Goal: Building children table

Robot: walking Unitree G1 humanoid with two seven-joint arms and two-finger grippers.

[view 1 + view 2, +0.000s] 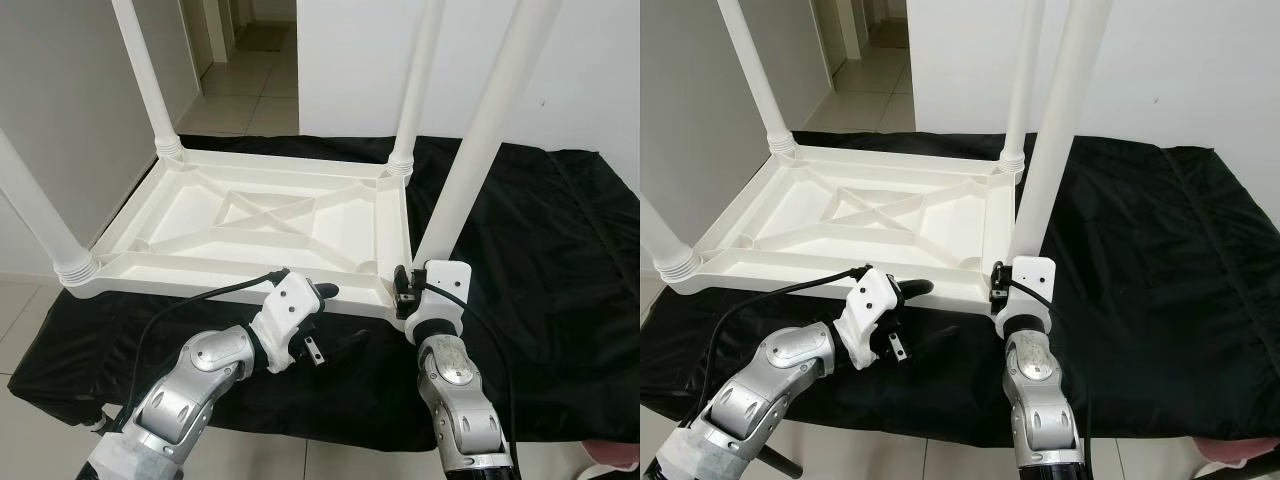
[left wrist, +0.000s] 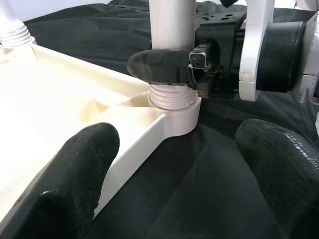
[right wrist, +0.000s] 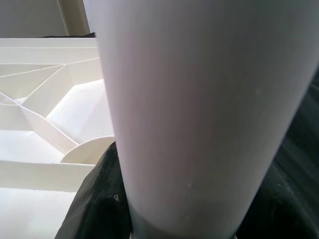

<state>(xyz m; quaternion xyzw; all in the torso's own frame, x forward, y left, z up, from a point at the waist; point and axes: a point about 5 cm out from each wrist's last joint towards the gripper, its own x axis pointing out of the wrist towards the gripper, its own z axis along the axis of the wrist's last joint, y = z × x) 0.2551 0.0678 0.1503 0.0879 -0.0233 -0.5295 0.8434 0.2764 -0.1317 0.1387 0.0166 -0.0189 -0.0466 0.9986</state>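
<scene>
The robot's right gripper (image 2: pixel 199 69) is closed around the base of the nearest table leg (image 1: pixel 478 140), just above the ribbed collar where the leg enters the corner socket of the upturned white tabletop (image 1: pixel 250 225). One black finger (image 2: pixel 159 67) wraps across the front of the leg. Just to its left, the left gripper (image 1: pixel 335 320) hovers low over the black cloth (image 1: pixel 560 260) beside the tabletop's near edge, its two fingers spread wide and holding nothing. Beyond both grippers the tabletop lies underside up, its crossed ribs showing, with three more legs standing in the other corners. The step appears to be seating or turning this last leg into its socket. Doing it well likely means keeping the leg upright, gripping low, and bracing the near edge with the free gripper so the tabletop does not slide on the cloth.
</scene>
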